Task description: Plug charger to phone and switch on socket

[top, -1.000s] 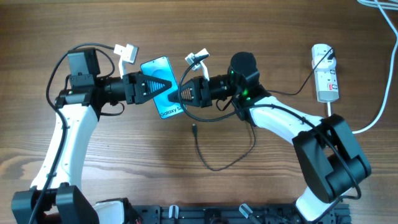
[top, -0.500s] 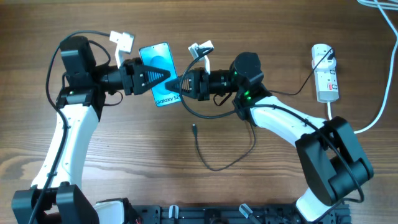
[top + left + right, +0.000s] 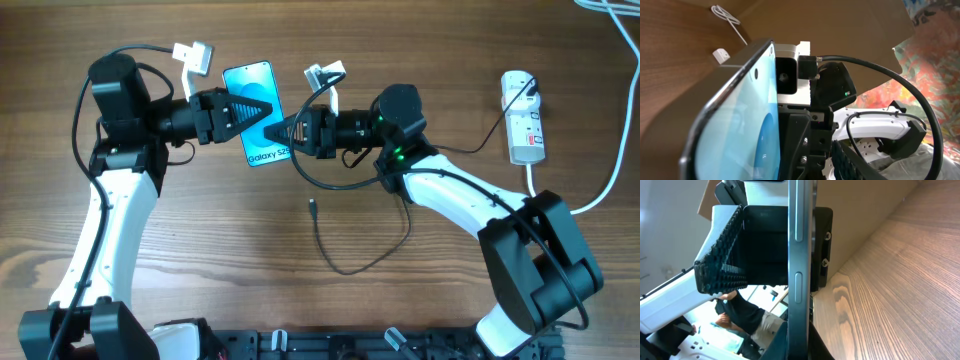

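Two arms meet above the wooden tabletop [image 3: 200,270], with your phone [image 3: 250,86] between them, clear of the wood, with its screen facing the overhead camera. Your right pincer [image 3: 283,131] is clamped on the phone's right-hand edge. Your left pincer [image 3: 258,110] straddles its face and back; it is not yet closed on it. The socket [image 3: 524,128] lies far right, well apart. The charger [image 3: 345,268] loops loose on the wood, its tip [image 3: 313,207] below the phone and apart from it.
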`<state>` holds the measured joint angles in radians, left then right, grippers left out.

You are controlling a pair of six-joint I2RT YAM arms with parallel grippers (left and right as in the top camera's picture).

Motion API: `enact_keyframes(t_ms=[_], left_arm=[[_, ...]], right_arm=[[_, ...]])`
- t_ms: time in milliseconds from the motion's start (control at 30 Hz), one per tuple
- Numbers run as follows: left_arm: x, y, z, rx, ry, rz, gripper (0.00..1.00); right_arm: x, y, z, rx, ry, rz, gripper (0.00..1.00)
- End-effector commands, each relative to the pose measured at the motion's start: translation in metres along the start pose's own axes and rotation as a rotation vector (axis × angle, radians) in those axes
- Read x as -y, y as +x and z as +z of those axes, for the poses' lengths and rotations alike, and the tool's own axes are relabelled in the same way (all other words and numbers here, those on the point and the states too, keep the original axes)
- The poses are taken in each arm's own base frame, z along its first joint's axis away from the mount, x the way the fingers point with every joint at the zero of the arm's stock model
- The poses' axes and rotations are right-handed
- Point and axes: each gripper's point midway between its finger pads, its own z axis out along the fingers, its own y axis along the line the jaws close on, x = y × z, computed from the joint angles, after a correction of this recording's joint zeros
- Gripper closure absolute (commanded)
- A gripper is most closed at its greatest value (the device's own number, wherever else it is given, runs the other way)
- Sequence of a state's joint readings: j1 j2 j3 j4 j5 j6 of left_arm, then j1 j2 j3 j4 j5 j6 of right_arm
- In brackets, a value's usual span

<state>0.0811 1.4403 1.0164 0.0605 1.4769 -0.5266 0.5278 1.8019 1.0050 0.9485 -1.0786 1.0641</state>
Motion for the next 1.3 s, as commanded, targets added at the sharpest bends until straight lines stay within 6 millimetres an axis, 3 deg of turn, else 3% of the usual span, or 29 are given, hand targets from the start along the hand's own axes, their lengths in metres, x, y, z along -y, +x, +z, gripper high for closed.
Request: enact_keyframes(t_ms=[0, 267, 400, 533, 833, 933, 1033, 1067, 1167, 1267], left_arm=[[0.041, 0.01, 0.002, -0.068, 0.096, 0.071, 0.51], [0.041, 0.01, 0.002, -0.067, 0.095, 0.074, 0.53], [0.041, 0.009, 0.002, -0.066, 0.095, 0.086, 0.63], [0.042, 0.008, 0.002, -0.066, 0.096, 0.1, 0.7], [0.041, 0.008, 0.002, -0.065, 0.094, 0.101, 0.91], [0.041, 0.008, 0.002, -0.062, 0.094, 0.129, 0.96], [0.037, 0.005, 0.003, -0.046, 0.072, 0.128, 0.96], [0.035, 0.003, 0.003, -0.04, 0.062, 0.128, 0.96], [0.027, 0.003, 0.003, -0.03, 0.047, 0.133, 0.96], [0.002, 0.004, 0.004, 0.007, -0.045, 0.073, 0.96]], right_arm=[[0.011, -0.025, -0.006, 0.132, 0.053, 0.029, 0.96], [0.012, -0.036, -0.008, 0.189, 0.062, 0.056, 0.96], [0.013, -0.026, -0.007, 0.138, 0.058, 0.061, 0.96], [0.029, -0.01, -0.007, 0.075, 0.107, 0.093, 0.96], [0.027, -0.008, -0.006, 0.062, 0.096, 0.089, 0.95], [0.025, -0.005, -0.006, 0.043, 0.086, 0.071, 0.85], [0.023, -0.002, -0.006, 0.027, 0.077, 0.048, 0.51], [0.023, -0.001, -0.006, 0.019, 0.072, 0.043, 0.46], [0.021, 0.001, -0.009, -0.001, 0.06, 0.008, 0.4], [0.029, 0.002, -0.016, -0.012, 0.081, 0.01, 0.4]])
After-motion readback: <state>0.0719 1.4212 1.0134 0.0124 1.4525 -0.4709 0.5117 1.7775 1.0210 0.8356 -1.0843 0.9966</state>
